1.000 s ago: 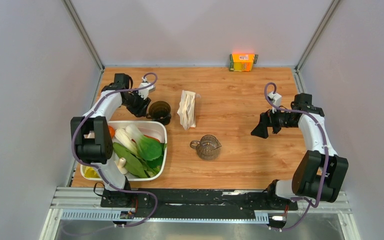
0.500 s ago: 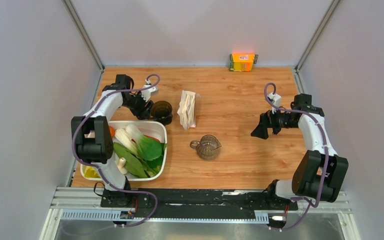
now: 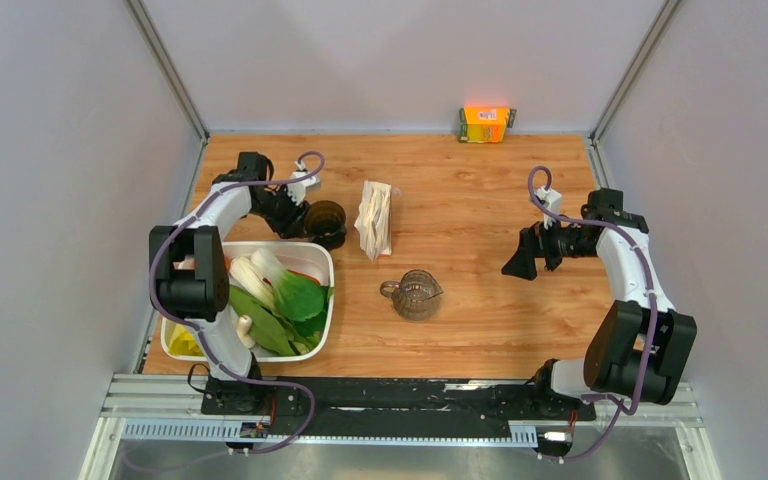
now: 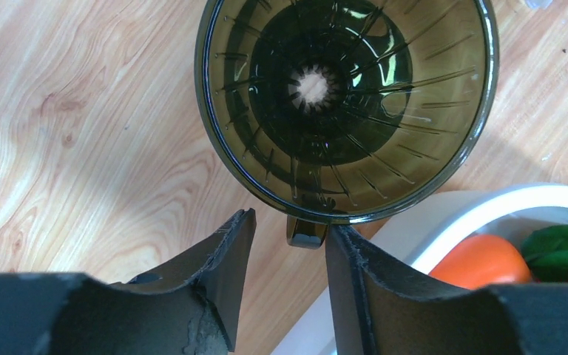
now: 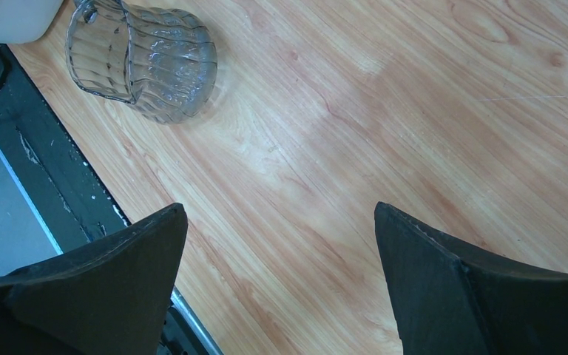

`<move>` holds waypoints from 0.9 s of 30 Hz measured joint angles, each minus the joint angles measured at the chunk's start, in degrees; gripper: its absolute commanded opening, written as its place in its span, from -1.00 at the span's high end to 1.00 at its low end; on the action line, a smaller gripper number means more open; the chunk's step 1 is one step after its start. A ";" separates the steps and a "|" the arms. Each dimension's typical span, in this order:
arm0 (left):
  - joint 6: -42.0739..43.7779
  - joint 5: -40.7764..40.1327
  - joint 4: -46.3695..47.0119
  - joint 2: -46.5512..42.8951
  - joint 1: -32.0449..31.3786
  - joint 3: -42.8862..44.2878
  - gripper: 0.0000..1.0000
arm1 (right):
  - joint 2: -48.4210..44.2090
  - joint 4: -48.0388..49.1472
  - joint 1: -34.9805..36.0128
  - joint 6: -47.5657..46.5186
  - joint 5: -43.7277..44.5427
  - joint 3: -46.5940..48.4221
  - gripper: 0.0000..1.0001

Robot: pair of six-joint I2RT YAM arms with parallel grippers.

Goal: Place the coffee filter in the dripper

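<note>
The dripper (image 3: 322, 221), a dark see-through ribbed funnel cup, stands upright on the wood just behind the white tub. In the left wrist view the dripper (image 4: 347, 103) is empty, and its small dark handle (image 4: 308, 233) points toward me. My left gripper (image 3: 296, 211) (image 4: 292, 222) is open, with that handle between its fingertips. The right fingertip is against the handle and the left one stands apart from it. No single coffee filter is in view. My right gripper (image 3: 518, 262) (image 5: 281, 209) hangs wide open over bare wood at the right.
A clear-wrapped packet of cream filters (image 3: 375, 218) lies right of the dripper. A glass jug (image 3: 417, 294) (image 5: 144, 63) stands mid-table. The white tub (image 3: 305, 246) (image 4: 451, 214) holds greens and an orange vegetable (image 4: 481, 259). An orange box (image 3: 486, 124) sits at the back wall.
My left gripper has slid a little right, closing up on the dripper's handle, and its jaws have narrowed slightly. The right arm has not moved.
</note>
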 measured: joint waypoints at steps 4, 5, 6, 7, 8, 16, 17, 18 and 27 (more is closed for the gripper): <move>-0.42 0.00 1.25 1.51 -0.33 0.00 0.15 | 0.00 -0.28 0.00 -0.15 0.00 0.00 -1.00; -0.70 0.04 1.64 1.81 -0.37 0.00 0.17 | 0.00 -0.39 0.00 -0.17 0.00 0.00 -1.00; -0.94 0.07 1.95 2.01 -0.37 0.00 0.20 | 0.02 -0.52 0.00 -0.20 0.00 0.00 -1.00; -1.20 0.07 2.23 2.16 -0.37 0.00 0.22 | 0.04 -0.68 0.00 -0.22 -0.02 0.00 -1.00; -1.49 0.09 2.60 2.27 -0.37 0.00 0.26 | 0.09 -0.81 0.00 -0.22 -0.02 0.00 -1.00; -3.15 1.40 6.25 2.32 -0.39 -0.85 0.79 | 0.26 -1.22 0.00 -0.35 -0.02 0.00 -1.00; -3.37 1.46 6.49 2.32 -0.39 -0.87 0.89 | 0.26 -1.22 0.00 -0.35 0.00 0.00 -1.00; -3.63 1.49 6.69 2.32 -0.31 -0.87 0.92 | 0.26 -1.22 0.00 -0.35 0.00 0.00 -1.00; -0.66 1.60 -1.51 0.52 2.51 4.87 1.00 | 0.98 -3.02 0.00 -1.03 -0.09 0.13 -1.00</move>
